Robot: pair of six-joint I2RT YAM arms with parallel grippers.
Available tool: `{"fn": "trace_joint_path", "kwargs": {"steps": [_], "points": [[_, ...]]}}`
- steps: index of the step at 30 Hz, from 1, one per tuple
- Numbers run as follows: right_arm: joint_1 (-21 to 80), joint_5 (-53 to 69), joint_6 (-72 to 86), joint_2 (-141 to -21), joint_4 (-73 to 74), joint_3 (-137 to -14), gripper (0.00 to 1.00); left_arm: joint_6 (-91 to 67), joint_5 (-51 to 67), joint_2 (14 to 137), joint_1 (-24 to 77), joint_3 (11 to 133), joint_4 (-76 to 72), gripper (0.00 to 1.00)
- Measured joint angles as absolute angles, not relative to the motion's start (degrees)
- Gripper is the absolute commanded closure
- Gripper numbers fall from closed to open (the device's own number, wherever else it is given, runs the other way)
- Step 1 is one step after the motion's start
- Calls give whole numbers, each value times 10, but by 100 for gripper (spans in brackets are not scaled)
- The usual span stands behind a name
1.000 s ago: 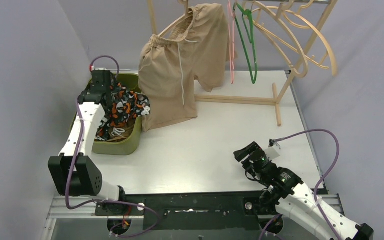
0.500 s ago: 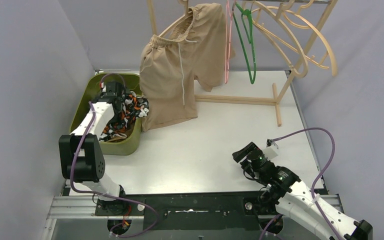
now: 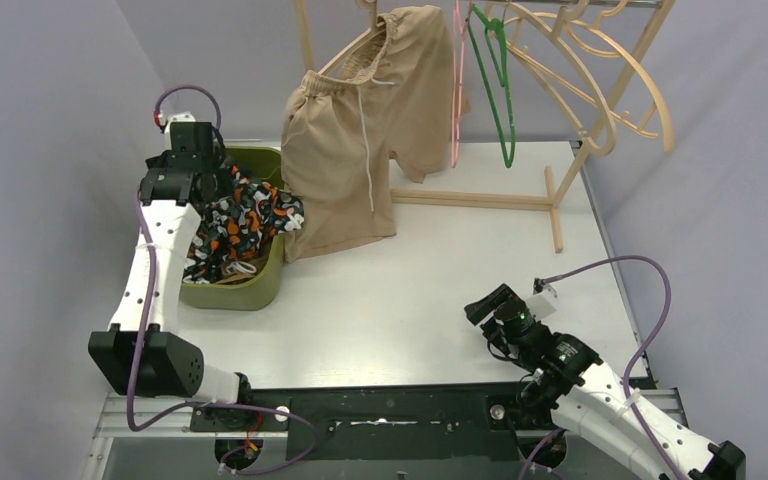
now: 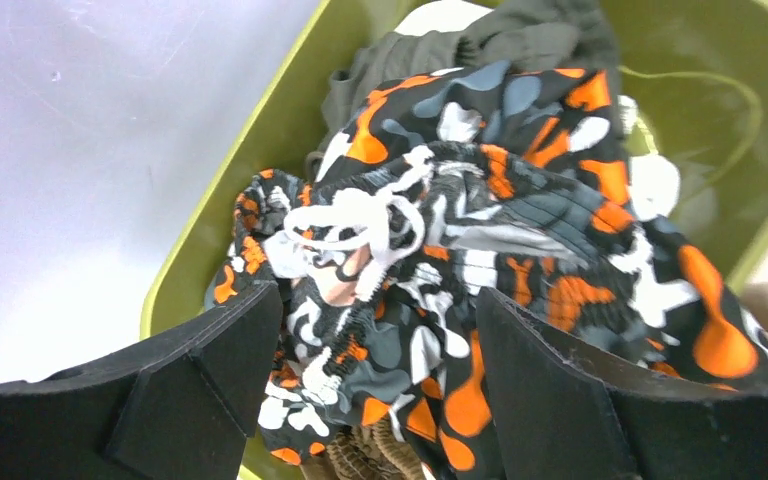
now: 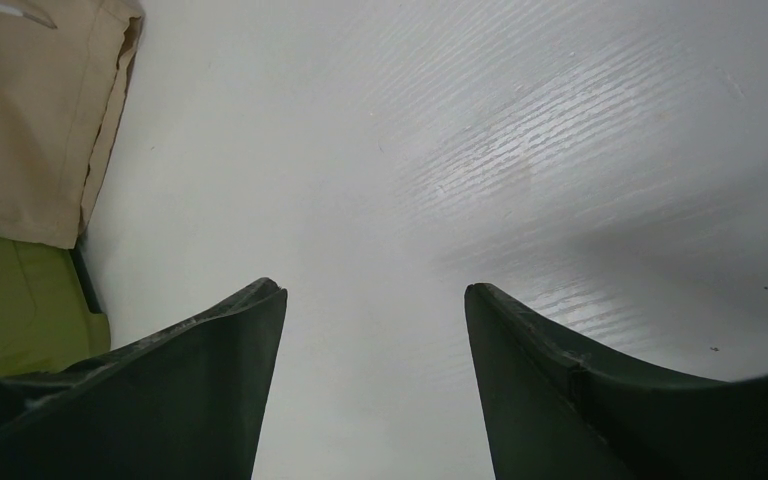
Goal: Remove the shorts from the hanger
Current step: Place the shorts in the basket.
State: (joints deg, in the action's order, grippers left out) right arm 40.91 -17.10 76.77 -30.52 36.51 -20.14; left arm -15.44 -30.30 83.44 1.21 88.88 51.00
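Under the left fingers [image 4: 210,370] the camouflage shorts [image 4: 480,230] bury most of the pile in the bin [image 4: 720,50]. Only scraps of olive shorts [image 4: 540,35] and white cloth [image 4: 450,15] peek out beyond them. Left of the right fingers [image 5: 190,400], the beige shorts [image 5: 30,110] run off the picture's edge. Overhead, the rack [image 3: 480,199] is cut off at its top.

a robot lab cell: plain pale walls [image 3: 50,120] box in a white table [image 3: 440,290], cabled arms [image 3: 155,270] bolt to a metal frame [image 3: 125,412] on the near side of the right gripper [image 3: 482,303], a wooden hanger rack [image 3: 470,199] far beyond it.
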Motion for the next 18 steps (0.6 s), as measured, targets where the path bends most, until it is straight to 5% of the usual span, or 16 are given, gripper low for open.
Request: {"fn": "trace_joint_path", "kwargs": {"steps": [6,10,18], "points": [[409,-171,768,-316,360,-201,33,-162,-160,802,19,853,469,33],[409,-167,766,-329,351,-201,32,-184,-45,813,29,745,398,47],[409,-164,757,-329,357,-201,32,-223,-71,924,23,679,362,53]]}}
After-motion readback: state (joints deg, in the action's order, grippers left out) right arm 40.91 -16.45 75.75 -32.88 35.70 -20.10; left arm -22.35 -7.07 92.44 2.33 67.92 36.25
